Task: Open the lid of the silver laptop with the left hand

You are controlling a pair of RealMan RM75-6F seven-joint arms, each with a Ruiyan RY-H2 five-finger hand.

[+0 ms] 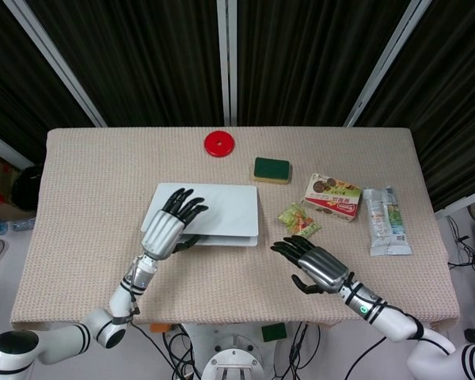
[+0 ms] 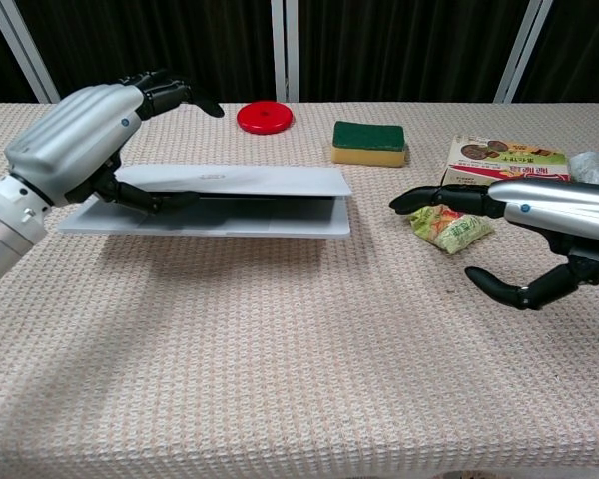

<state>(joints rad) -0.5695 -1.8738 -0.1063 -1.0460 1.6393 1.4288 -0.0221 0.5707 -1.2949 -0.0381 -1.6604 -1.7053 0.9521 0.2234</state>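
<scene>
— So, from the head view, where's the silver laptop (image 1: 214, 212)?

— Table's (image 1: 87, 198) left-centre; left hand (image 1: 170, 226) grips its front-left lid edge, already partly lifted.

— And from the chest?

— Thumb wedged under the lid (image 2: 230, 181), fingers spread above. Right hand (image 2: 524, 225) hovers empty, fingers apart.

Beige woven-cloth-covered rectangular table (image 1: 95, 190) stands before dark pleated black curtains (image 1: 301, 55) crossed by slanted grey metal frame bars (image 1: 54, 62), over a pale grey floor (image 1: 4, 269).
</scene>
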